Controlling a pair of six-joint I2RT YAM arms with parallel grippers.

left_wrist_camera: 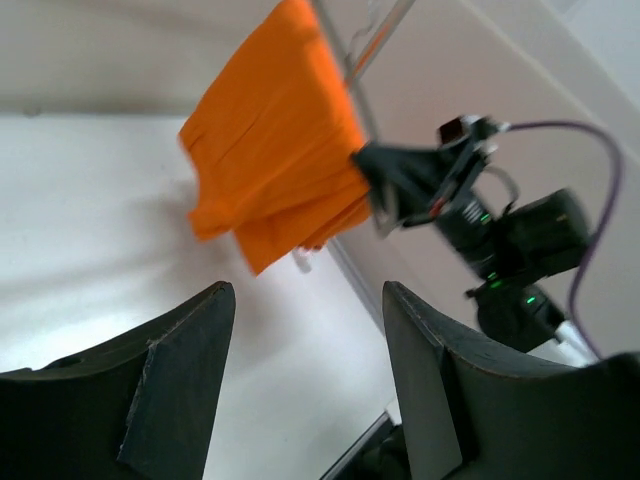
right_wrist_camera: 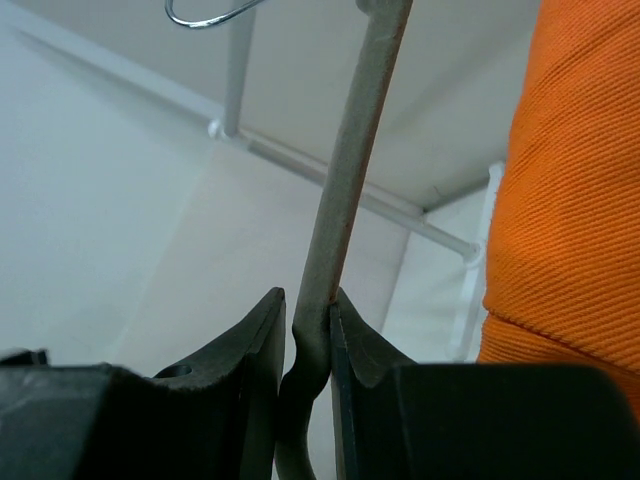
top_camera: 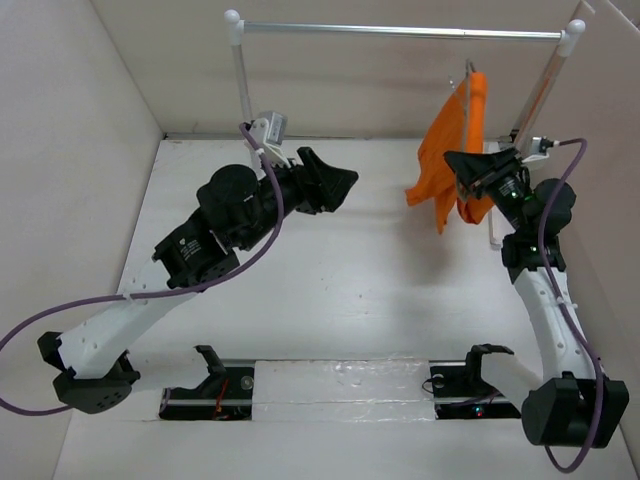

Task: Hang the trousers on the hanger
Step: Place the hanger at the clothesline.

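The orange trousers hang draped over the grey-brown hanger at the back right, below the rail. My right gripper is shut on the hanger; the right wrist view shows the hanger's rod pinched between the jaws, its metal hook at the top, and the trousers close on the right. My left gripper is open and empty over the middle of the table, pointing at the trousers. In its view the right gripper touches the cloth's edge.
A silver rail on white posts spans the back of the white table. White walls enclose the left, back and right. Black mounts sit at the near edge.
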